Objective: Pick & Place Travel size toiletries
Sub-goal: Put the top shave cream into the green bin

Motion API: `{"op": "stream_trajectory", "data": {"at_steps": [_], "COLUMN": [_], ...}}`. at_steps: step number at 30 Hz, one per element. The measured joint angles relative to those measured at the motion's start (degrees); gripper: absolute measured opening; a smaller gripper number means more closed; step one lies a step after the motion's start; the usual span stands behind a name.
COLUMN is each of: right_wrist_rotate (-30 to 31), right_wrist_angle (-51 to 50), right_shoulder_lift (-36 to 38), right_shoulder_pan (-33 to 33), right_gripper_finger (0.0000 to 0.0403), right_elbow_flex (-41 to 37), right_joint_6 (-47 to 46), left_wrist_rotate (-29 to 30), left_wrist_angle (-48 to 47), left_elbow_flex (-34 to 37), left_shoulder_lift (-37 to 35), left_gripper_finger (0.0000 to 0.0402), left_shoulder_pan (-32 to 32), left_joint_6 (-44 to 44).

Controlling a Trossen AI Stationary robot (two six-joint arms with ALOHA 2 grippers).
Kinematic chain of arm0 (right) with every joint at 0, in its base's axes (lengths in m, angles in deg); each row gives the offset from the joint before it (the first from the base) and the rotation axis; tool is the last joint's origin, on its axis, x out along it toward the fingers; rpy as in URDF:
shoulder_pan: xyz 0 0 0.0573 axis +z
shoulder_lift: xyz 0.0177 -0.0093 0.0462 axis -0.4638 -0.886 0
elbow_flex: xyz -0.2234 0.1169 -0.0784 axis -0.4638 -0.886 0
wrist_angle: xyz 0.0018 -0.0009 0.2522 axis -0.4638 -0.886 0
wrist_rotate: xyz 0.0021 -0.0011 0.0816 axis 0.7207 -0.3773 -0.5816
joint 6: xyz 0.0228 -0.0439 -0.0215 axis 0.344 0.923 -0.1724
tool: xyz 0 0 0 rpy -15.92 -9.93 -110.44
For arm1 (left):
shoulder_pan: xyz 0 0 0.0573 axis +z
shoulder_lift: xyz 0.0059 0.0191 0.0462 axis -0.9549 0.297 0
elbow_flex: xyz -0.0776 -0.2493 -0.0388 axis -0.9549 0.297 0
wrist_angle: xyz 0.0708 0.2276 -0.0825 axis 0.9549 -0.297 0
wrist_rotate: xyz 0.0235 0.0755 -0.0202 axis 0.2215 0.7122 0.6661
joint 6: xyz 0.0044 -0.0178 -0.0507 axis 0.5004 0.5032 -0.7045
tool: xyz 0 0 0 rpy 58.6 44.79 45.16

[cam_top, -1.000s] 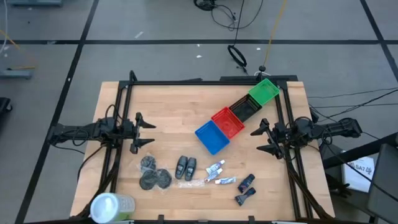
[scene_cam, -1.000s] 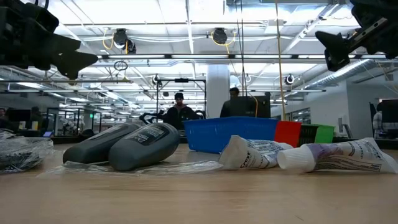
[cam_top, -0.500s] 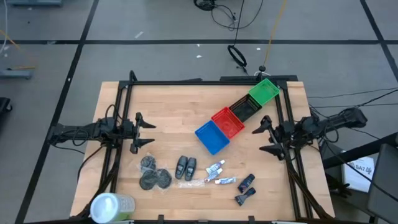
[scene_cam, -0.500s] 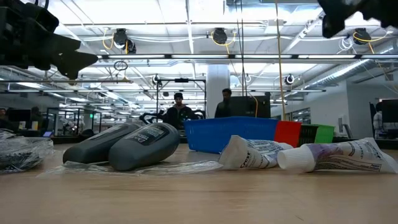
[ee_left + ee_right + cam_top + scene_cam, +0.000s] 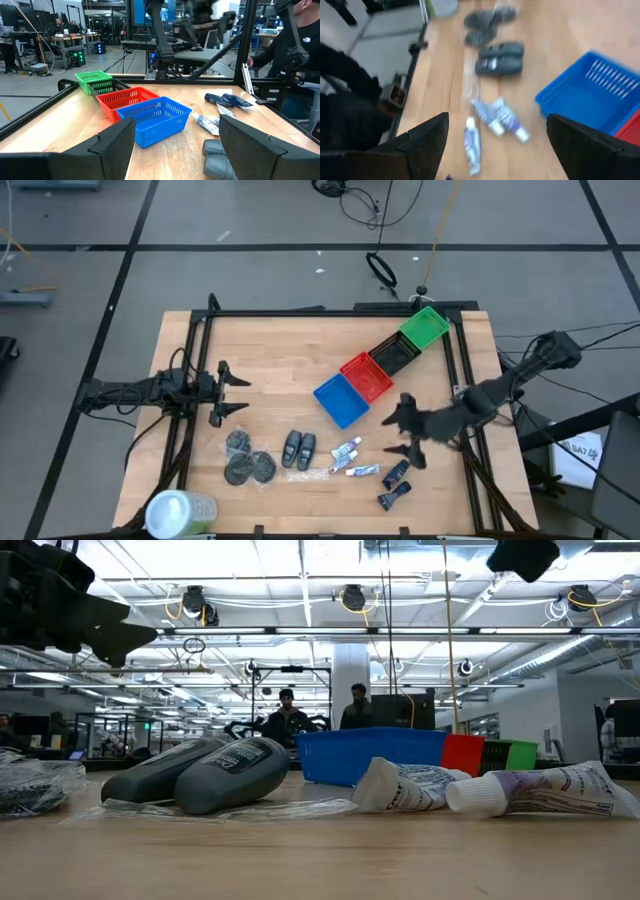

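Observation:
The toiletries lie along the table's near part: three dark discs [image 5: 248, 460], two dark grey packs [image 5: 300, 449] side by side, three white tubes [image 5: 353, 458] and two dark bottles [image 5: 395, 483]. My right gripper [image 5: 399, 432] is open and empty, above the table between the tubes and the bottles. Its wrist view [image 5: 500, 165] looks down on the tubes [image 5: 495, 120] and packs [image 5: 500, 57]. My left gripper [image 5: 236, 392] is open and empty, waiting at the table's left, above the wood.
A row of baskets runs from the middle toward the far right: blue [image 5: 341, 400], red [image 5: 367, 375], black [image 5: 393, 355] and green [image 5: 425, 327]. A white-topped green container [image 5: 180, 513] stands at the near left corner. A clear wrapper [image 5: 312, 473] lies by the tubes. People stand beyond the table [image 5: 288, 720].
My right gripper has swung from the table's right edge toward the left and near side, out over the tubes and dark bottles, rising and tipping downward. It has stayed open. The toiletries have not moved.

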Motion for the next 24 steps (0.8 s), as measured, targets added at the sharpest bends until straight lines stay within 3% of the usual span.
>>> {"op": "stream_trajectory", "data": {"at_steps": [9,16,24], "right_wrist_rotate": [-7.04,-12.23,-15.04], "right_wrist_angle": [-1.85,-10.43,-10.07], "right_shoulder_lift": [-14.10,-22.47,-29.70], "right_shoulder_pan": [4.70,6.25,8.20], "right_gripper_finger": [0.0320,0.0320,0.0320], "right_elbow_flex": [1.61,1.63,1.63], "right_joint_6": [-4.65,-9.03,-7.81], "left_wrist_rotate": [0.00,0.00,0.00], "left_wrist_angle": [0.00,0.00,0.00], "left_elbow_flex": [0.00,0.00,0.00], "left_shoulder_lift": [0.02,0.00,0.00], "left_gripper_finger": [0.0283,0.0283,0.0283], "left_shoulder_pan": [0.00,0.00,0.00], "left_joint_6": [0.01,0.01,-0.01]}}
